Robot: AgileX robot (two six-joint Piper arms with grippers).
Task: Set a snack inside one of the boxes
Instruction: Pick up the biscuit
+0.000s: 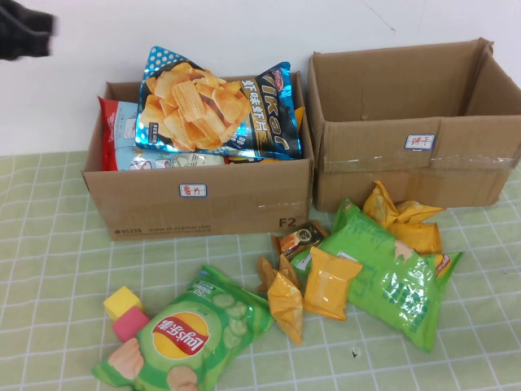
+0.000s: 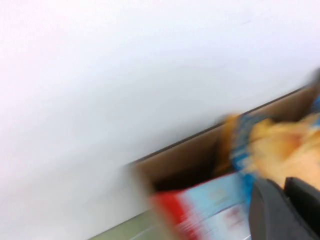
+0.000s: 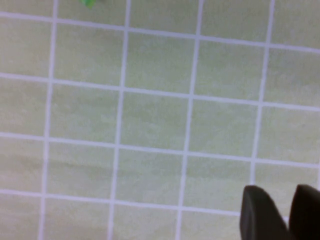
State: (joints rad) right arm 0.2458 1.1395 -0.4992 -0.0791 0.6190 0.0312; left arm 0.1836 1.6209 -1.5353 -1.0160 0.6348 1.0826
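The blue shrimp-chip bag (image 1: 216, 106) lies propped on top of the packed left box (image 1: 199, 195), evidently too full to swallow it, the clenched, empty left gripper (image 1: 24, 32) up at far left, the right gripper (image 3: 280, 212) partly open, empty, over bare surface (image 3: 150, 125).

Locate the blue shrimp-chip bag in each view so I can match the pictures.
High view: blue shrimp-chip bag lies atop the left box.
Left wrist view: blurred, at the right edge, beside the left gripper.
Right wrist view: absent; only tablecloth and right gripper.
Shared landmark: left box's back wall.
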